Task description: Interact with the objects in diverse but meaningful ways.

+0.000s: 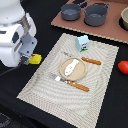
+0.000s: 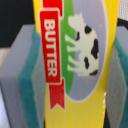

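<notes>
My gripper (image 1: 30, 60) is shut on the flat yellow box (image 1: 35, 59), lifted at the placemat's edge on the exterior view's left. In the wrist view the box (image 2: 75, 100), labelled BUTTER with a cow picture, fills the space between the grey-and-teal finger pads (image 2: 27, 75) of my gripper (image 2: 75, 65). The white-and-pale-blue milk carton (image 1: 82, 43) stands upright at the far side of the placemat. The white-and-blue fish piece (image 1: 71, 66) lies on the tan plate (image 1: 80, 73). The red tomato (image 1: 123, 66) sits on the black table at the exterior view's right.
Orange-handled cutlery lies beside the plate: a knife (image 1: 91, 61) and a fork (image 1: 72, 82). The striped placemat (image 1: 45, 90) covers the table's middle. Two grey pots (image 1: 71, 11) (image 1: 96, 14) stand on a brown board (image 1: 112, 31) at the back.
</notes>
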